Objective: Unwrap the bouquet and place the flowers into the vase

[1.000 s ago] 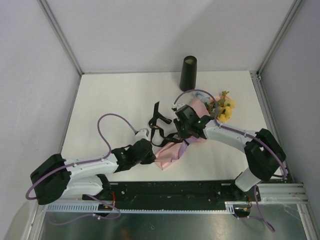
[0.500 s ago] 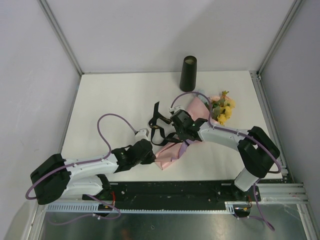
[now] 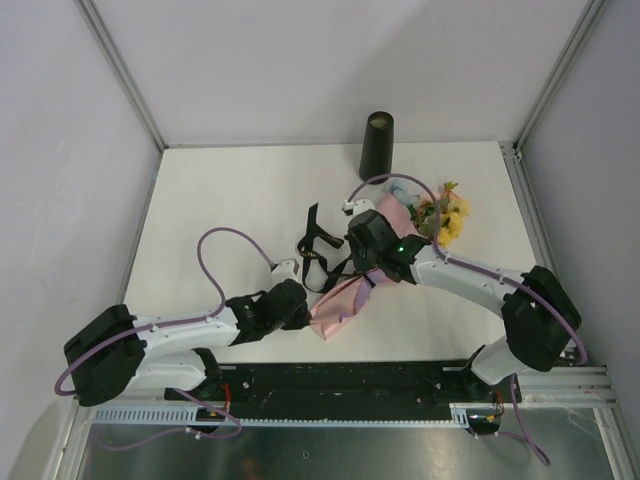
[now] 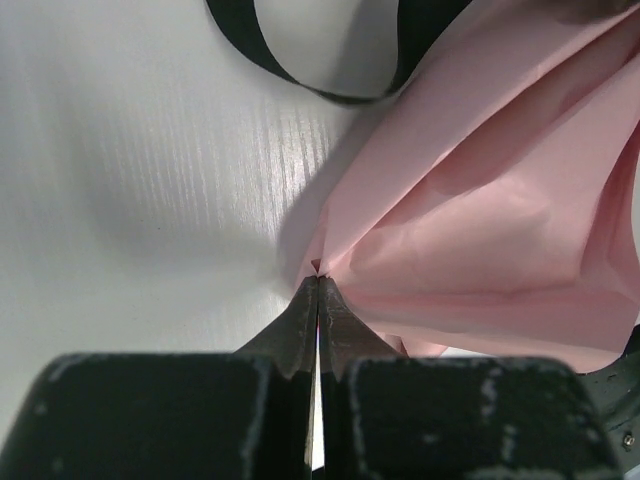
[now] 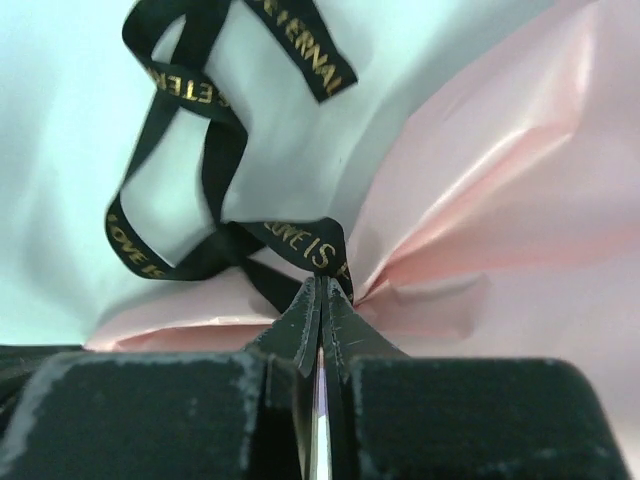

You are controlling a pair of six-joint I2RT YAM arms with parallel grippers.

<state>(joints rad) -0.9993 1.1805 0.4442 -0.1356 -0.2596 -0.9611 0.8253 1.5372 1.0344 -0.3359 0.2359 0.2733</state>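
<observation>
Across the middle of the top view spreads the white tabletop (image 3: 230, 190), walled by pale panels. From the bottom edge two arms reach inward: the left arm (image 3: 170, 335) lies low from the lower left, and the right arm (image 3: 470, 280) bends in from the lower right.

Between them the bouquet (image 3: 338, 305) lies on its side, slanting from just below centre up toward the right. Its pink paper (image 4: 480, 210) is still wrapped round the stems, with the narrow end lower left. The flowers (image 3: 445, 215), yellow and peach with green leaves, spill out at the upper right end, and the right arm hides the middle of the bundle.

The vase (image 3: 377, 145) stands upright at the top centre, near the back edge, apart from the bouquet.

A black ribbon (image 3: 315, 245) with gold lettering trails in loose loops on the tabletop left of the bouquet, and it is still tied round the paper.

The left tool (image 4: 318, 285) has its fingers pressed together, tips at a fold on the paper's lower left edge. Whether paper is caught between them I cannot tell.

The right tool (image 5: 320, 285) also has its fingers together, tips right at the ribbon (image 5: 300, 240) where it gathers the paper. Whether it pinches the ribbon is unclear.
</observation>
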